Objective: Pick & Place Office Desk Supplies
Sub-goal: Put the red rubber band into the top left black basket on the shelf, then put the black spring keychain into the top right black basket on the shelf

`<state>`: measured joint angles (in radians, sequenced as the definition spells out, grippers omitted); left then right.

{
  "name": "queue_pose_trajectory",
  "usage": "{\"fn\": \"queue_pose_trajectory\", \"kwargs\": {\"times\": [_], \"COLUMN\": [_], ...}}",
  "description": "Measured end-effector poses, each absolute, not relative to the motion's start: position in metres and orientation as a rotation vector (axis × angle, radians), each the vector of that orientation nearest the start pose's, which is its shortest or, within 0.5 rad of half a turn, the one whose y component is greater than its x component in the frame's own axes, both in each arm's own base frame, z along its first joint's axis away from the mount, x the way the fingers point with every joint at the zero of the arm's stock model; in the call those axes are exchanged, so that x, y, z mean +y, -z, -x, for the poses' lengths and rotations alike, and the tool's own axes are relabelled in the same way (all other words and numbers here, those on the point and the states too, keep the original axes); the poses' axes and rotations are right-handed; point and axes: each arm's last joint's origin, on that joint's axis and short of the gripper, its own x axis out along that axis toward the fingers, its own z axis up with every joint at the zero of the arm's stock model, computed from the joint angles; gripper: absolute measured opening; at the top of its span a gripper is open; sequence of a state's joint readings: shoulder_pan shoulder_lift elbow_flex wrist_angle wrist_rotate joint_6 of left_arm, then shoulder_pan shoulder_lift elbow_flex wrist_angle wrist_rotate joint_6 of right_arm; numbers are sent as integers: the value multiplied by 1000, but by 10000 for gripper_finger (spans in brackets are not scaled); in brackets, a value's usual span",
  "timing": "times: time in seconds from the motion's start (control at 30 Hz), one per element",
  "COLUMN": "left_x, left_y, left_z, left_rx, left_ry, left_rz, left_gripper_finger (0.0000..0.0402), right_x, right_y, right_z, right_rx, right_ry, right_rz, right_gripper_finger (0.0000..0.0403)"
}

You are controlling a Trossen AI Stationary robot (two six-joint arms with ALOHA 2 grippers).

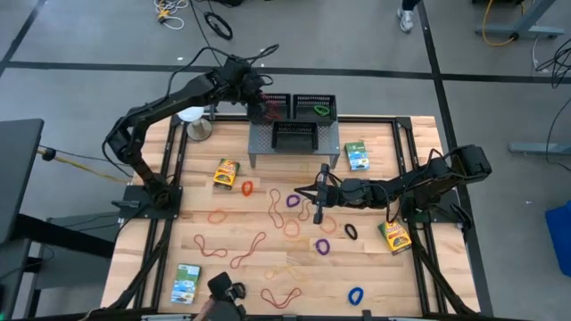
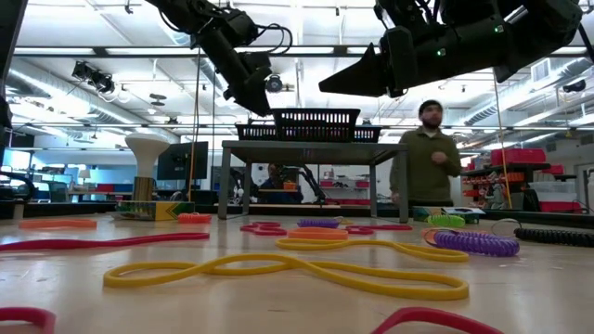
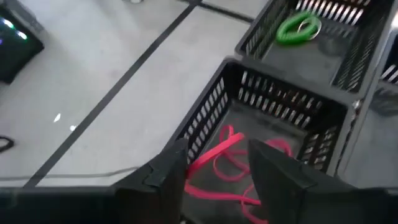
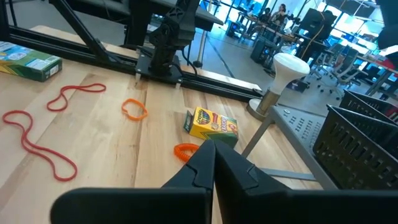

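High view had the left pincer (image 1: 260, 109) up at the back of the bench (image 1: 375, 267), poised over the left-hand small black mesh tray (image 1: 276, 103) on top of the grey perforated metal shelf (image 1: 294, 143). From the left wrist view its fingers (image 3: 163, 180) stood apart with a strand of red rubber band still between them, and a thin red rubber-band loop (image 3: 229, 163) lay crumpled on that tray's floor directly below. A green loop (image 3: 297, 28) sat in the neighbouring tray (image 3: 323, 43).

The right pincer (image 1: 319, 194) hung mid-bench, pressed shut and empty, over scattered loops, an orange one (image 1: 292, 228) and a purple one (image 1: 322, 246) among them. Those bands looked featherlight, floppy and flat to the wood, so I'd have pinched a single strand where it bowed. The yellow-green card box (image 1: 227, 174) seemed light but crushable; take it across its short sides.
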<state>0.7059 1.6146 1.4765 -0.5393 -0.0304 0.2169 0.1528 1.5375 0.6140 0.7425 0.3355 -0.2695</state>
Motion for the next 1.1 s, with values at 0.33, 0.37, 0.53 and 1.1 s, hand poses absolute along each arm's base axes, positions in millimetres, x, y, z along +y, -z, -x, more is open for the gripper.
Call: {"fn": "queue_pose_trajectory", "kwargs": {"times": [0.33,0.37,0.53,1.1], "left_x": [228,228,225,162], "left_y": [-343,-349,-374,-398], "left_z": [-266,-266,-263,-281], "left_rx": [800,793,771,741], "left_ry": [-616,-614,-603,-359], "left_rz": [53,51,39,-32], "left_gripper_finger": [235,237,237,48], "right_x": [36,36,36,36], "right_y": [-191,-191,-191,-190], "right_z": [-298,-298,-298,-298], "right_rx": [199,199,199,213], "right_ry": [154,154,154,153], "right_rz": [312,312,312,313], "right_gripper_finger": [11,11,11,11]}}
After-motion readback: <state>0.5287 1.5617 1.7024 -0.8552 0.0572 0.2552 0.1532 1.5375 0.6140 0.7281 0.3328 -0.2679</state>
